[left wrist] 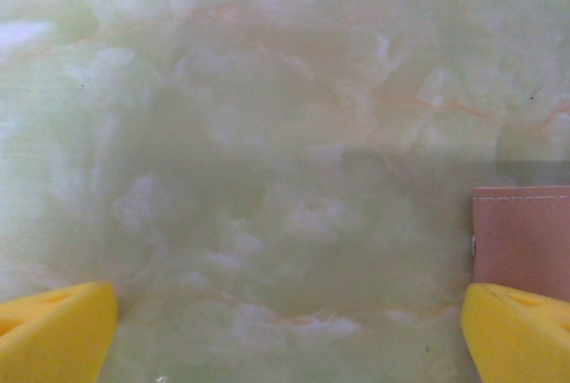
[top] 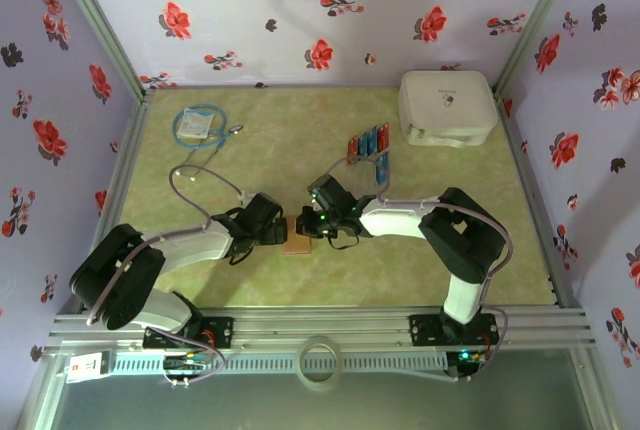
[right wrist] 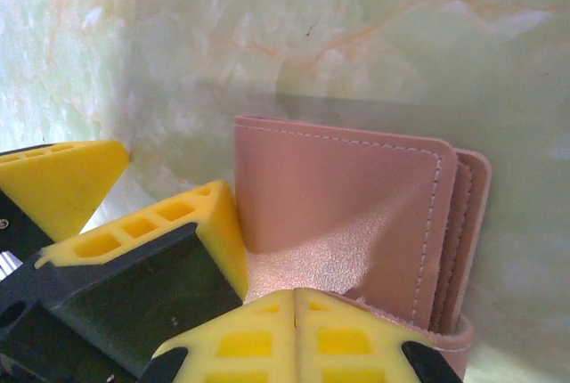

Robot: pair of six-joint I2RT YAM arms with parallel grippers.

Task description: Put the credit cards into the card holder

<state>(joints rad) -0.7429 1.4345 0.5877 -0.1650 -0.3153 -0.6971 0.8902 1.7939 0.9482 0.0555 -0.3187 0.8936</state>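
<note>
One card holder (right wrist: 338,196) — left claw (left wrist: 285,330) wide beside it, right claw (right wrist: 294,312) closed against its edge

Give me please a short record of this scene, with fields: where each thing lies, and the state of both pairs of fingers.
card holder: folded, on the table between the two arms
credit cards: red and blue, in a row on the far side, apart from the card holder
white box: far right corner, beside the cards
blue cable: coiled, far left
left fingers: wide open over bare table, card holder near one tip
right fingers: shut at the cover's near edge, seemingly pinching it
</note>
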